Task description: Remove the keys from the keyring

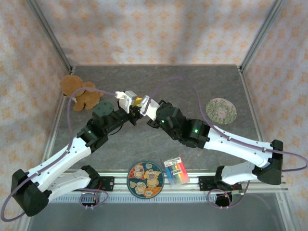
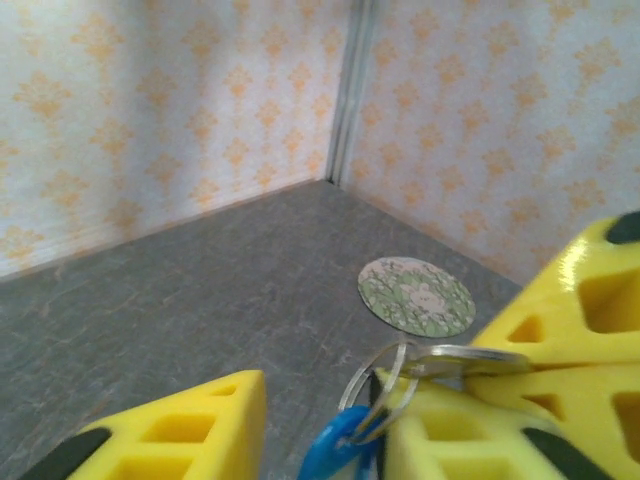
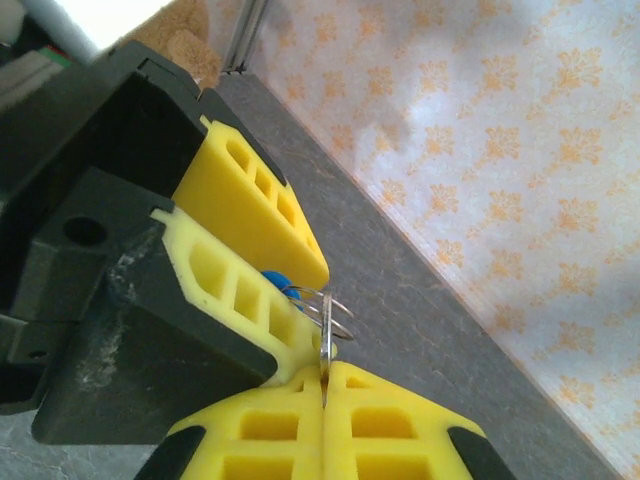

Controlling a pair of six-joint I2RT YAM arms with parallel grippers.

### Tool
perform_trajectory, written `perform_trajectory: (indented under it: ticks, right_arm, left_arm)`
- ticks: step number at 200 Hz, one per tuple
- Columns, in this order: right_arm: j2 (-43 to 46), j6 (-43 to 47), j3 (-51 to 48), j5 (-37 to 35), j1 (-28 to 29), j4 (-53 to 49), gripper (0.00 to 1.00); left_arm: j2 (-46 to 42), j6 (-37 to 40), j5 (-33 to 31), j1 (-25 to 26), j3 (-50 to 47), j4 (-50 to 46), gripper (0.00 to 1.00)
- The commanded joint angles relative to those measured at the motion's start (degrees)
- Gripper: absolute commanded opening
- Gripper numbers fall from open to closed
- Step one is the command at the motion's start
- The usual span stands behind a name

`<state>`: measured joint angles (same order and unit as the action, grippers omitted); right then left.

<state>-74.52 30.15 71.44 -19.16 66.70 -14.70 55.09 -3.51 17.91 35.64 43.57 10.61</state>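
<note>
Key — in right tool

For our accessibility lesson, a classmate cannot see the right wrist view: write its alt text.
The right hand, yellow fingers shut, pinches a thin silvery key edge-on, its wire keyring looping just above. The left hand reaches in from upper left, a blue tag between its fingers.

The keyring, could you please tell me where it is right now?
In the left wrist view, the keyring sits low and centre, off the table, beside a blue tag; its key is pinched in the right gripper.
</note>
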Motion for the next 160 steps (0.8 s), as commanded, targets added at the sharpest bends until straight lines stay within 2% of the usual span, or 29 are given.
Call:
perform_trajectory:
  ticks: [1, 37, 87, 141, 160]
  right_arm:
    - [-3.1, -2.1, -1.6, 9.5, 2.5, 6.1, 0.0]
    - [-0.9, -4.0, -2.3, 9.8, 0.2, 7.0, 0.0]
    - [1.3, -6.4, -2.4, 8.9, -3.0, 7.6, 0.0]
    - [2.2, -7.6, -2.5, 8.4, -3.5, 7.7, 0.0]
    - [2.3, -8.0, -1.9, 7.8, -3.6, 7.1, 0.0]
  left_arm:
    - [-2.1, 0.9, 9.1, 4.6, 0.9, 11.4, 0.41]
    - [-4.1, 0.8, 7.8, 4.6, -0.8, 10.0, 0.6]
    - [-5.4, -0.4, 7.8, 4.7, -2.2, 8.9, 0.64]
    - [-5.3, -1.6, 9.1, 4.8, -2.9, 8.9, 0.61]
    - [-5.2, -0.8, 9.8, 4.8, -2.2, 7.2, 0.64]
